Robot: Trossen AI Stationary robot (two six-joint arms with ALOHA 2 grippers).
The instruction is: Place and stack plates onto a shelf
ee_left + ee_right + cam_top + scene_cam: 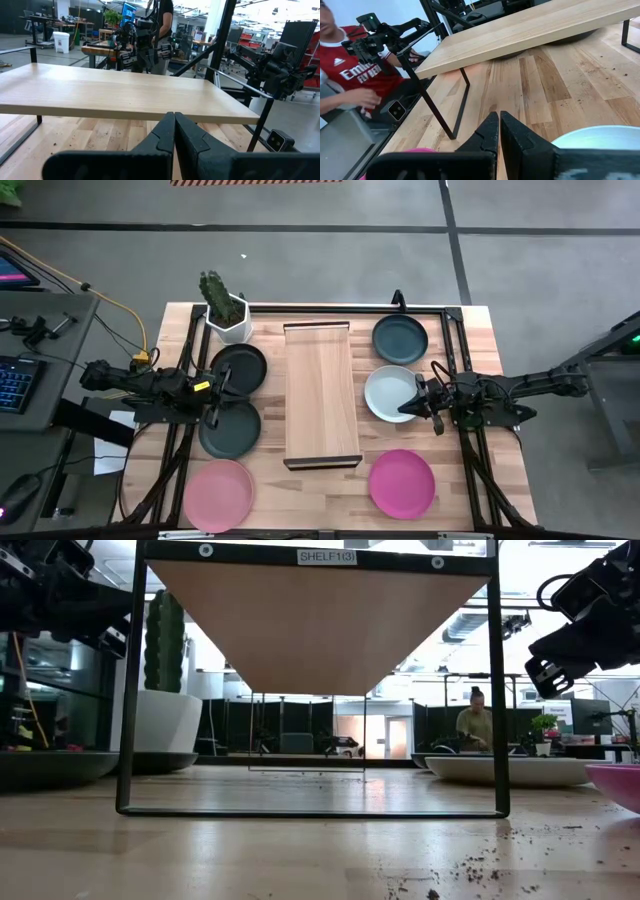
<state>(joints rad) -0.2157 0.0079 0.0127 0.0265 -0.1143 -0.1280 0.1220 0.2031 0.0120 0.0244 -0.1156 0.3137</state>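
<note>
The shelf (322, 395), a long light-wood board on a black frame, stands in the table's middle. Left of it lie two dark plates (239, 368) (229, 428) and a pink plate (218, 494). Right of it lie a dark plate (400, 339), a pale plate (392, 393) and a pink plate (401, 483). All rest flat on the tabletop. My left gripper (174, 120) hangs shut and level above the two dark left plates. My right gripper (499, 120) hangs shut above the pale plate's right rim. Neither holds anything.
A white pot with a cactus (227, 315) stands at the far left corner. Black frame bars (455, 330) run along the table's edges. Soil crumbs (480, 865) dot the wood near the front. A person in a red shirt (350, 75) sits in front of the table.
</note>
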